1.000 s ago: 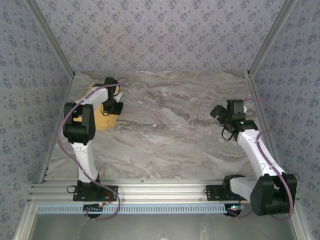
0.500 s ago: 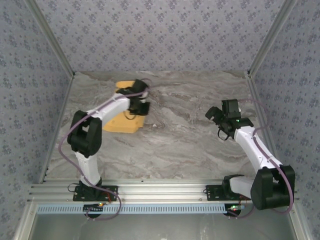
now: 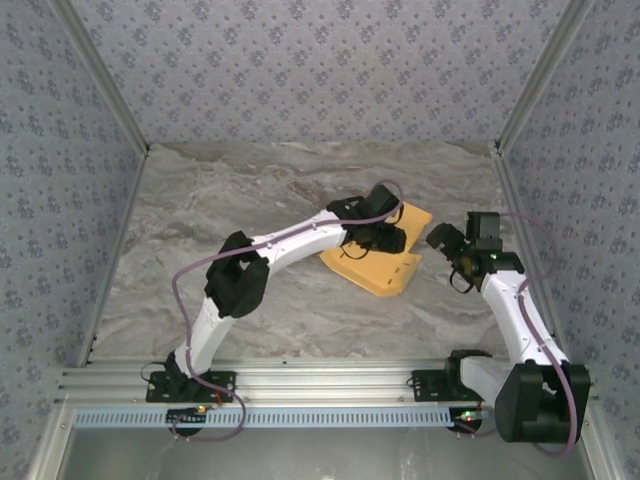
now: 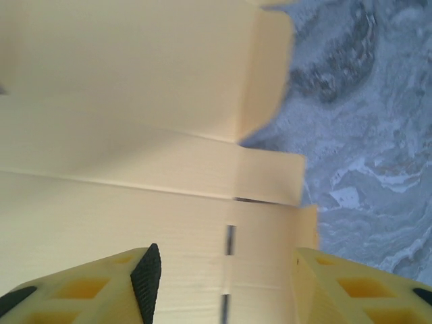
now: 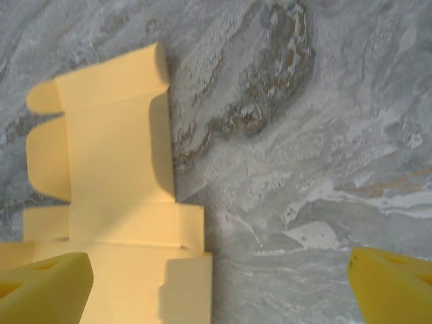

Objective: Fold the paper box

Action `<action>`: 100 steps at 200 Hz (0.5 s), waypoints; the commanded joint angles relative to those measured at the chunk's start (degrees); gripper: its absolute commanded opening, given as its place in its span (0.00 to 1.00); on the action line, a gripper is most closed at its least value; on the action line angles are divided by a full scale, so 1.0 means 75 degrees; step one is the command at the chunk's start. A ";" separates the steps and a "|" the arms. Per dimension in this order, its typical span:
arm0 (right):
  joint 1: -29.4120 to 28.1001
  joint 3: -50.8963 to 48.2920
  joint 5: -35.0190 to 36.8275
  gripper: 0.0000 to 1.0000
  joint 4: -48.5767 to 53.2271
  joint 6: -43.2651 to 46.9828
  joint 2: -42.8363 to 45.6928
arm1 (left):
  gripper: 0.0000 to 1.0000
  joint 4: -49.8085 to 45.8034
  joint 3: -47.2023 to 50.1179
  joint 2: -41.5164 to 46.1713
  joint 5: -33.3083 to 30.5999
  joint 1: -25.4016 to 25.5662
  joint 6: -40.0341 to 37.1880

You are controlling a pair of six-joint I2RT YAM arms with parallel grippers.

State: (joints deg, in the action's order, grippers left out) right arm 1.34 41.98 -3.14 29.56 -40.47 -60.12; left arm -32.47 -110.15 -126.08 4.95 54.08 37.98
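Left gripper (image 4: 226,270) hangs with jaws parted over the flat paper box (image 3: 382,275), which lies right of centre on the marbled table (image 3: 230,200). Right gripper (image 5: 219,277) gapes wide just beside it. My worry is that the thin card could skid on the smooth marble if pressed off-centre. Patterned walls (image 3: 320,70) close the left, far and right sides.

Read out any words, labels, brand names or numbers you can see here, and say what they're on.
No text can be read. The paper box is plain yellow-orange card, unprinted where it shows; the table has marbling and the walls a repeating motif, no lettering.
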 commanded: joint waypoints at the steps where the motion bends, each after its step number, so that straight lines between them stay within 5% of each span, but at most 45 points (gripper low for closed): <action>1: -0.0237 -0.0143 -0.0602 0.97 0.0457 0.0298 0.0123 | 0.58 0.0300 0.0857 0.1531 0.0116 -0.0522 -0.0211; 28: -0.1183 -0.0136 -0.0506 0.95 0.0551 -0.0051 -0.0092 | 0.80 0.0937 0.2770 0.3152 -0.0648 -0.1037 -0.0493; 80: -0.2688 -0.0345 0.0823 0.83 0.0539 -0.1037 -0.1100 | 0.85 0.1196 0.5631 0.5263 -0.1656 -0.1846 -0.0574; 86: -0.2726 -0.0354 0.0905 0.81 0.0493 -0.1054 -0.1253 | 0.98 0.1139 0.5840 0.5474 -0.1769 -0.1905 -0.0565; 100: -0.2734 -0.0405 0.1007 0.70 0.0263 -0.0982 -0.1561 | 0.99 0.0919 0.6259 0.5961 -0.2261 -0.2007 -0.0342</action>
State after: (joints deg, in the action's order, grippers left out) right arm -18.63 39.97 -0.73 31.55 -46.04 -68.79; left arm -24.05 -67.48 -86.63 -5.21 40.03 34.70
